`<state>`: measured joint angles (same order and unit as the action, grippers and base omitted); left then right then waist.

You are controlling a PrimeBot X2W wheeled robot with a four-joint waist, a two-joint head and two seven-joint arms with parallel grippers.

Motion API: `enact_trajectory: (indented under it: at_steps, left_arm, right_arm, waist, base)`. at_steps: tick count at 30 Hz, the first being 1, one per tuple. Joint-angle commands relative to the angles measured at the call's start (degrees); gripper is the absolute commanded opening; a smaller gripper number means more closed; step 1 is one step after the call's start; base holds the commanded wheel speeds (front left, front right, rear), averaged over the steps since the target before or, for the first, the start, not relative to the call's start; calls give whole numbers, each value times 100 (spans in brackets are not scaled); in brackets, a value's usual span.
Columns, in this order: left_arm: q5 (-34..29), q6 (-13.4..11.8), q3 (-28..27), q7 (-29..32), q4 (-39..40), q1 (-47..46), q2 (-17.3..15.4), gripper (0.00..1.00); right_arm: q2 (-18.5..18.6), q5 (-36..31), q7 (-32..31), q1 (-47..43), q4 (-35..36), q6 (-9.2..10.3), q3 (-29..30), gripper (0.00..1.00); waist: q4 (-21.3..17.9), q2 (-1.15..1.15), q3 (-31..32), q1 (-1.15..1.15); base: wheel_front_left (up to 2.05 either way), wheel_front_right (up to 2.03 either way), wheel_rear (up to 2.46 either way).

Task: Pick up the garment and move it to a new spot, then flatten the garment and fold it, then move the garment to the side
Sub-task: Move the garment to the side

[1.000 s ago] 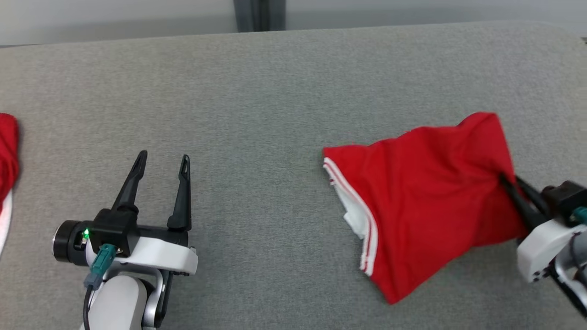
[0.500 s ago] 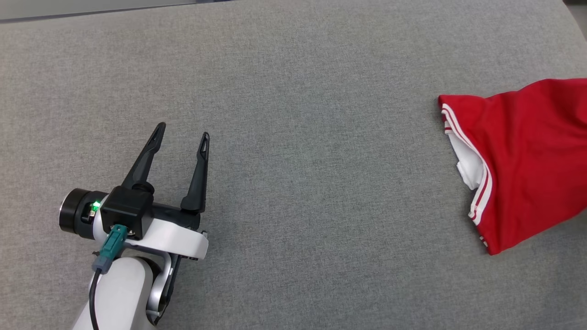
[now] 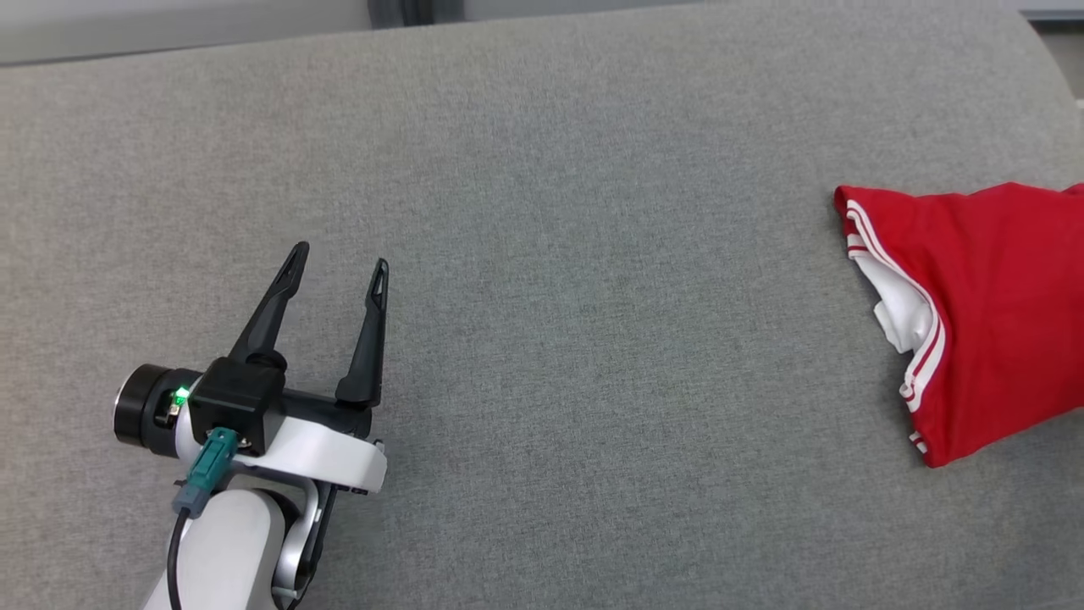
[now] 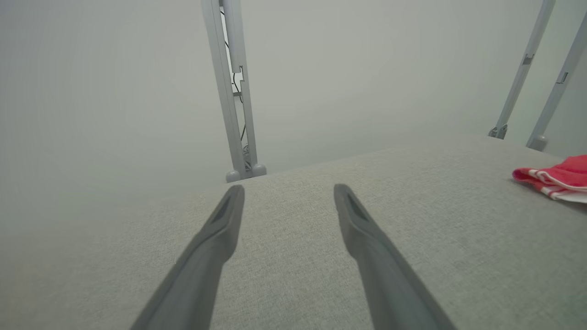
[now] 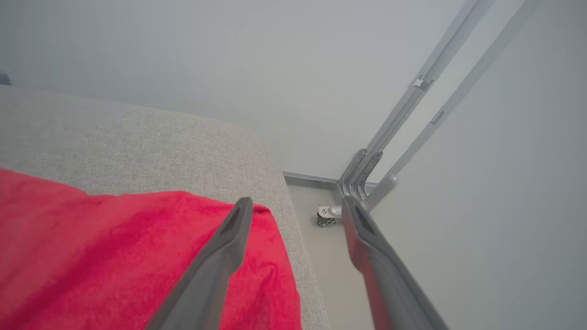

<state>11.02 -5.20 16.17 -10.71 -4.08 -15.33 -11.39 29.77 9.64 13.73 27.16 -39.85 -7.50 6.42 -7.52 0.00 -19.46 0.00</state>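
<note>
The garment (image 3: 991, 313) is red with white stripes along its hem and a white lining. It lies folded at the right edge of the grey padded surface (image 3: 593, 254), partly cut off by the head view's border. In the left wrist view the garment (image 4: 557, 176) sits far to the right. My left gripper (image 3: 341, 256) hovers open at the lower left, far from the cloth, its fingers (image 4: 289, 188) holding nothing. My right gripper (image 5: 298, 201) is open above the garment's (image 5: 114, 256) far corner, one finger over the cloth, the other past the surface's edge.
The padded surface ends in a rounded corner (image 5: 270, 151) right beside the garment, with floor (image 5: 321, 256) below. Grey metal frame legs (image 5: 367, 174) stand past that corner, and another post (image 4: 234, 91) rises behind the surface's far edge.
My right gripper was shut on the garment and dragged it rightward, away from the left gripper; it now stands open off the cloth. The head view has shifted. The left gripper stayed open.
</note>
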Motion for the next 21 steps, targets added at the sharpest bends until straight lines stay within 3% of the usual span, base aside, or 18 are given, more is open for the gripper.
enact_trajectory:
  at_steps: [1,6,9,15,21]
  left_arm:
    - [63,-53,-44,-48,-18,74,-15,100]
    - [146,-137,-131,-96,-58,218,-20,100]
    - [187,-159,-161,-105,-57,250,-33,100]
    - [261,-253,-257,-169,-26,401,-38,100]
    - [311,-361,-267,-186,89,616,-5,100]
  right_arm:
    - [-202,67,67,-155,282,1,117,100]
    - [-813,332,69,-528,1381,1,107,100]
    - [-993,310,-16,-711,1892,1,3,100]
    - [-1714,178,-401,-1314,3391,1,-260,100]
    - [-2236,-56,-742,-2000,4204,1,-403,100]
  waist:
    - [17,0,149,0]
    - [93,0,420,0]
    - [159,0,510,0]
    - [417,0,758,0]
    - [684,0,1058,0]
  base:
    - [0,0,0]
    - [0,0,0]
    - [0,0,0]
    - [0,0,0]
    - [0,0,0]
